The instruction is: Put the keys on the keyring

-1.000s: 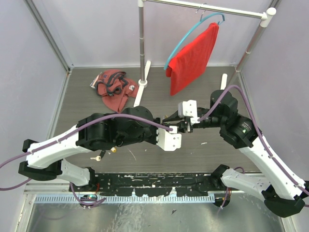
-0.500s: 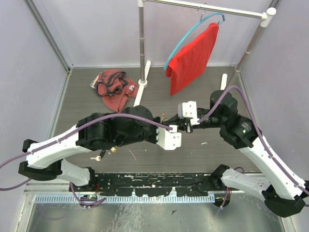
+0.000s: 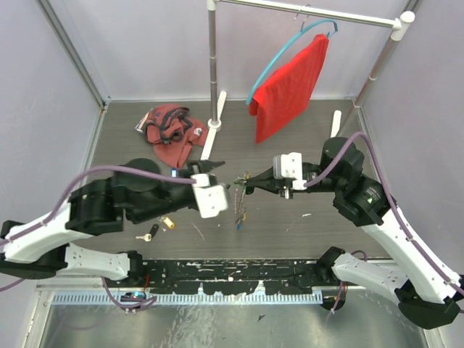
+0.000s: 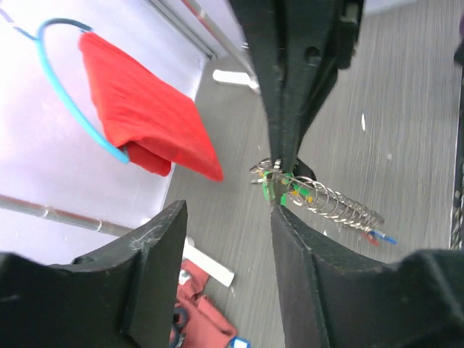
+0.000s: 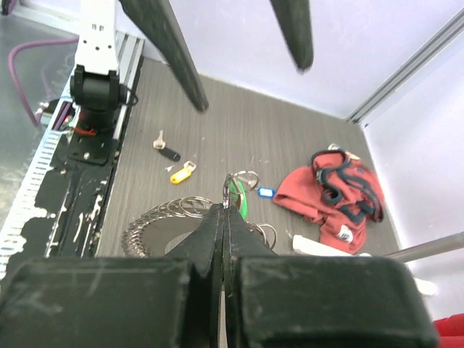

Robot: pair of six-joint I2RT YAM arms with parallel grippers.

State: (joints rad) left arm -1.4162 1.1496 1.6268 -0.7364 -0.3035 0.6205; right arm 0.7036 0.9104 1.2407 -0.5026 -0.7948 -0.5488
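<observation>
My right gripper (image 3: pixel 250 187) is shut on a silver keyring (image 5: pixel 230 190) above the table's middle, the ring pinched at its fingertips (image 5: pixel 225 206). A green-tagged key (image 5: pixel 241 201) and a coil of several linked rings (image 4: pixel 337 205) hang from the keyring (image 4: pixel 267 168), dangling below the gripper (image 3: pixel 239 209). My left gripper (image 3: pixel 223 174) is open just left of it, with nothing between its fingers (image 4: pixel 228 210). On the table lie a yellow-tagged key (image 3: pixel 168 222), a black-headed key (image 3: pixel 148 235) and a blue tag (image 5: pixel 265 192).
A crumpled red cloth with dark straps (image 3: pixel 170 130) lies at the back left. A metal rack pole (image 3: pixel 212 65) stands just right of it, with a red cloth on a blue hanger (image 3: pixel 290 87). A black rail (image 3: pixel 232 275) runs along the near edge.
My left gripper has opened and pulled back to the left, away from the keyring. The right gripper stays shut on the ring, and the coil of rings now hangs free below it.
</observation>
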